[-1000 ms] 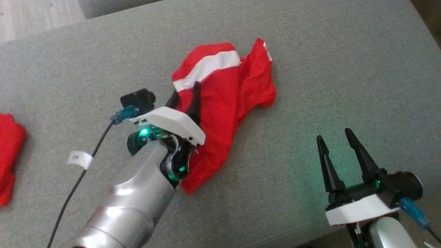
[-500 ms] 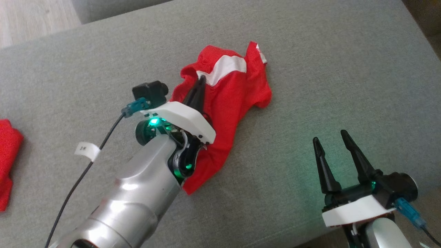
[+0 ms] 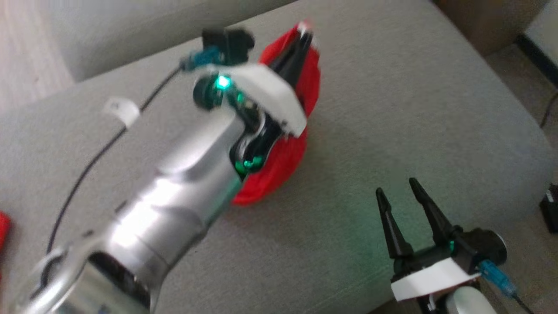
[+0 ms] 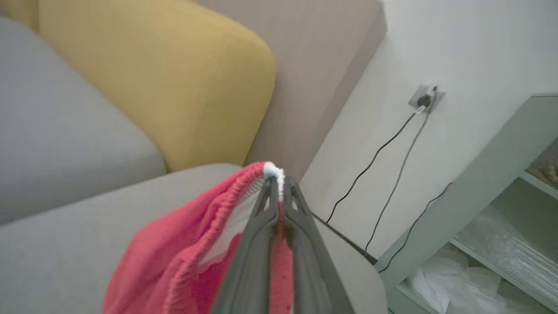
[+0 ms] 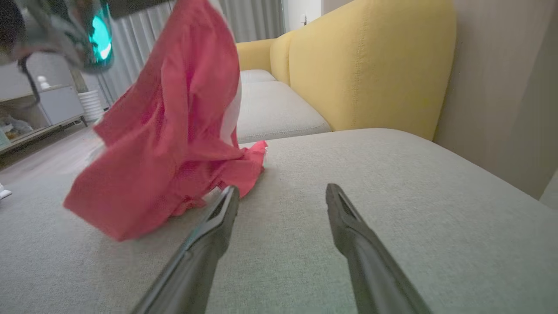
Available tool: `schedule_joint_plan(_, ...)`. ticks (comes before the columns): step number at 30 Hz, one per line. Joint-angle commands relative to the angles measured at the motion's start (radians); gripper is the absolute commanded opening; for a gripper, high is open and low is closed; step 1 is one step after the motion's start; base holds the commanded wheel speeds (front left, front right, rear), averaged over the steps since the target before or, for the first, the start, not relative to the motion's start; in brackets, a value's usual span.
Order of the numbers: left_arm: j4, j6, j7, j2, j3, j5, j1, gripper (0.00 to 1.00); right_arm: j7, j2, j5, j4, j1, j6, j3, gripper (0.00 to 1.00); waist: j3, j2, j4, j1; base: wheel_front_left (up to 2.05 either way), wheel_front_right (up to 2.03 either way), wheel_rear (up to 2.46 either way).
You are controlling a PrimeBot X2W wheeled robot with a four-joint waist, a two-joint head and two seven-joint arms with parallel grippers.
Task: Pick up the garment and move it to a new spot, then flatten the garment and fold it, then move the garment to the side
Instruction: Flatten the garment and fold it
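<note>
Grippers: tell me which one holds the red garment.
The left gripper, shut on the red garment at its white-trimmed edge, raised above the sofa; the right gripper stands open and empty.

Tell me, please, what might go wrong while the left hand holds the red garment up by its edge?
1. The left hand pinches only the white-trimmed edge of the red garment at its fingertips, so the cloth could slip free.
2. The garment's lower end lies on the grey cushion close beside the open right hand; it might snag on a finger when carried.
</note>
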Motion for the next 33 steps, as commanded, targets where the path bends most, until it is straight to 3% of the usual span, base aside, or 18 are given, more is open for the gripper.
schedule_joint_plan(1, -0.039, -0.005, 0.002, 0.006, 0.022, -0.009, -0.075, 0.0, -0.006, -0.001, 0.004, -0.026, -0.004, -0.001, 0.022, 1.0, -0.035, 0.0, -0.033, 0.0, 0.0, 0.0, 0.0)
schedule_joint_plan(9, -0.098, -0.023, 0.052, 0.03, 0.035, -0.04, -0.202, 0.0, -0.006, 0.003, -0.003, -0.037, 0.036, -0.001, 0.0, 1.0, -0.095, 0.0, -0.021, 0.0, 0.0, 0.0, 0.0)
schedule_joint_plan(13, -0.161, -0.029, 0.079, 0.104, 0.013, -0.069, -0.076, 0.0, -0.006, 0.002, -0.001, -0.066, 0.051, -0.001, -0.016, 1.0, -0.1, 0.0, 0.03, 0.0, 0.0, 0.0, 0.0)
schedule_joint_plan(20, -0.303, 0.034, 0.027, 0.288, -0.03, -0.066, 0.221, 0.0, -0.006, -0.008, 0.08, -0.088, 0.068, -0.001, -0.036, 1.0, -0.043, 0.0, 0.145, 0.0, 0.0, 0.0, 0.0)
schedule_joint_plan(25, -0.354, 0.057, -0.019, 0.362, -0.039, -0.038, 0.299, 0.0, -0.006, -0.063, 0.21, -0.051, 0.058, -0.001, 0.006, 1.0, 0.002, 0.0, 0.213, 0.0, 0.0, 0.0, 0.0)
schedule_joint_plan(29, -0.369, 0.071, -0.045, 0.381, -0.022, -0.032, 0.305, 0.0, -0.006, -0.108, 0.301, 0.001, 0.046, -0.001, 0.018, 1.0, 0.03, 0.0, 0.243, 0.0, 0.0, 0.0, 0.0)
schedule_joint_plan(33, -0.379, 0.077, -0.055, 0.385, -0.014, -0.025, 0.295, 0.0, -0.006, -0.183, 0.316, 0.042, 0.04, -0.001, 0.091, 1.0, 0.052, 0.0, 0.254, 0.0, 0.0, 0.0, 0.0)
